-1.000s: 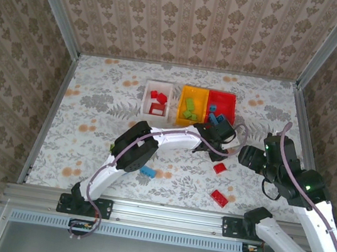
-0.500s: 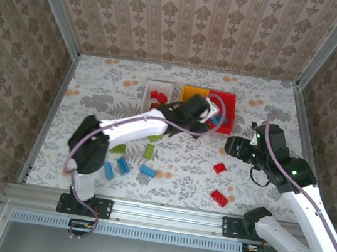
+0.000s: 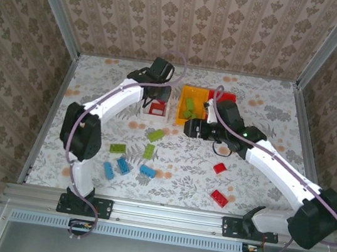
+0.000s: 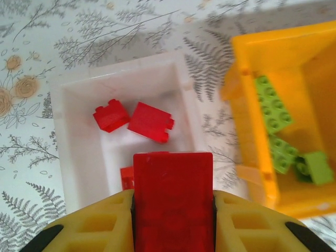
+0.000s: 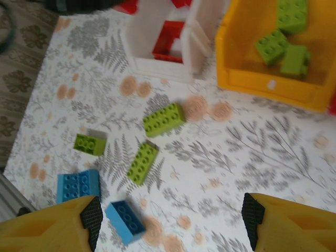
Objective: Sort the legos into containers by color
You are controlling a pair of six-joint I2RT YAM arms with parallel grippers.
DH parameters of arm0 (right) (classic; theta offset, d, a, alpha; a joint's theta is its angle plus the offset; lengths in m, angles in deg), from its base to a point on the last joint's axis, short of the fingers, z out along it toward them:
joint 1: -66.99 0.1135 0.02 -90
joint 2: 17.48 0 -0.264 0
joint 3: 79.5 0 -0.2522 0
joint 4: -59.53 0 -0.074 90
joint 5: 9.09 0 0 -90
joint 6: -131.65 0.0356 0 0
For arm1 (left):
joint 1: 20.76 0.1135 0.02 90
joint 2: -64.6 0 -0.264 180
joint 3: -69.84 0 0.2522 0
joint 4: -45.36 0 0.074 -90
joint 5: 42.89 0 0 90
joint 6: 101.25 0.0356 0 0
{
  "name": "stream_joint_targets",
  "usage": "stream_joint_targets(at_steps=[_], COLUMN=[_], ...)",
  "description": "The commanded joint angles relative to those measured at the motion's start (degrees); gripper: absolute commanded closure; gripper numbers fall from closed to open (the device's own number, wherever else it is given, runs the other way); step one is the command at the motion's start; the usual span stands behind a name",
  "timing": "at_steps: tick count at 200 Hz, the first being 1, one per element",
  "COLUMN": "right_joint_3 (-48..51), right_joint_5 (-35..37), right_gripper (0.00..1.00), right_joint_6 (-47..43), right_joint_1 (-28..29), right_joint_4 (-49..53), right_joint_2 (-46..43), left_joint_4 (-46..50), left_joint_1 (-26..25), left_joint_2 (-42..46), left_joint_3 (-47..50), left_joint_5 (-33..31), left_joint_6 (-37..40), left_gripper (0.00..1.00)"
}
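My left gripper [image 3: 155, 85] hangs over the white bin [image 3: 146, 100], shut on a flat red brick [image 4: 173, 194]. Three red bricks [image 4: 111, 114] [image 4: 151, 122] lie inside the white bin [image 4: 68, 157]. Beside it, the orange-yellow bin [image 3: 183, 106] holds lime green bricks [image 4: 273, 102]. The red bin [image 3: 229, 99] stands to its right. My right gripper [image 3: 191, 129] is open and empty above the table in front of the orange-yellow bin [image 5: 273, 86]. Below the right gripper [image 5: 171, 223] lie green bricks [image 5: 164, 119] [image 5: 142, 163] [image 5: 90, 144] and blue bricks [image 5: 125, 221] [image 5: 79, 185].
Two loose red bricks [image 3: 220, 168] [image 3: 220, 198] lie on the floral tabletop at the right front. Three blue bricks [image 3: 124, 166] sit near the left front. Patterned walls and metal rails enclose the table.
My left arm swung left from the red and orange-yellow bins to above the white bin. My right arm reached left, from the table's right side to in front of the orange-yellow bin.
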Motion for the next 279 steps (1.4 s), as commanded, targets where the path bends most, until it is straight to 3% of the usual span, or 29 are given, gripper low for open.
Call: stream_joint_targets(at_steps=[1, 69, 109, 155, 193, 225, 252, 279], right_joint_3=[-3.24, -1.72, -1.42, -0.82, 2.03, 7.18, 9.38, 8.49], right_joint_5=[-3.56, -3.64, -3.81, -4.21, -4.65, -5.37, -2.72, -1.06], right_gripper=[0.26, 0.25, 0.25, 0.24, 0.25, 0.24, 0.24, 0.24], right_joint_6=[1.13, 2.43, 2.21, 0.01, -14.13, -25.13, -27.79, -27.05], right_joint_1=[-0.02, -0.54, -0.98, -0.92, 4.32, 12.74, 20.50, 24.79], right_joint_4=[-8.00, -9.71, -8.83, -6.70, -3.50, -2.32, -4.64, -8.16], right_joint_2=[1.99, 2.31, 2.34, 2.09, 1.56, 2.60, 6.81, 13.10], left_joint_4=[5.71, 9.62, 10.37, 10.78, 9.28, 7.46, 8.01, 8.79], left_joint_1=[1.59, 3.75, 3.78, 2.57, 0.54, 0.43, 0.70, 0.62], left_joint_2=[-4.58, -15.58, -17.11, -13.30, -2.86, 11.65, 25.43, 39.76], left_joint_3=[-5.46, -14.76, -16.36, -16.50, -9.20, 6.20, 19.69, 31.89], left_joint_5=[-1.88, -2.88, -2.62, -3.45, -3.93, -1.59, 2.24, 7.21], left_joint_6=[-3.03, -2.02, -0.82, -0.55, -4.39, -9.97, -12.29, -13.72], left_gripper=[0.74, 0.70, 0.50, 0.46, 0.36, 0.33, 0.33, 0.33])
